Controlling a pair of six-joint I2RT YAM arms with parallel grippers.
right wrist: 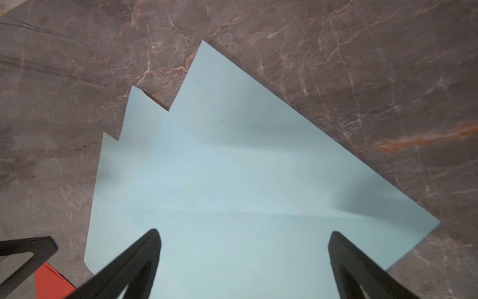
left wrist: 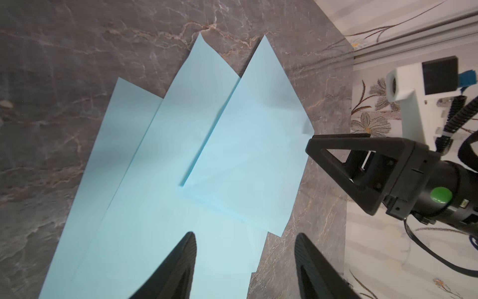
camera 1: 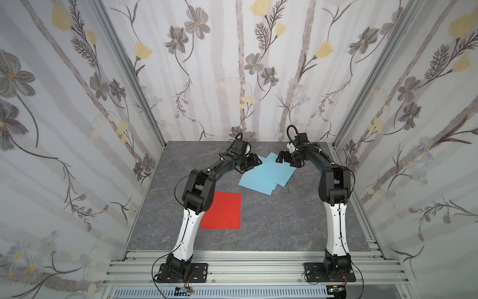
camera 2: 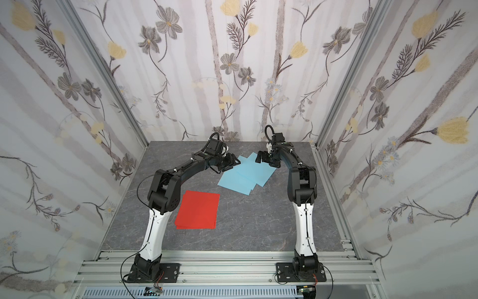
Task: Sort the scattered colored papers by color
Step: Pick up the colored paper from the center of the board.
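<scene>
Two piles lie on your grey marbled table (camera 1: 279, 227), and they suggest the sort is almost done. Nearest you, left of centre and partly hidden by the left arm's elbow, the red papers (camera 1: 225, 211) sit in one neat stack. Their edges are nearly flush, as a finished pile's would be.

Farther back and nearer the middle, well apart from the red, the blue papers (camera 1: 269, 173) overlap in a loose fan. Three corners show stepped in the wrist views, so this pile looks gathered by colour but not squared.

At the fan's far end, your two grippers face each other across it. The left gripper (left wrist: 244, 234) has its jaws apart and holds nothing, one finger over blue paper and one over bare table. The right gripper (right wrist: 244, 231) is also spread wide and empty, above the top sheet. That pairing suggests you are placed to tidy the blue fan from both sides. Whether any finger touches paper is not clear.
</scene>
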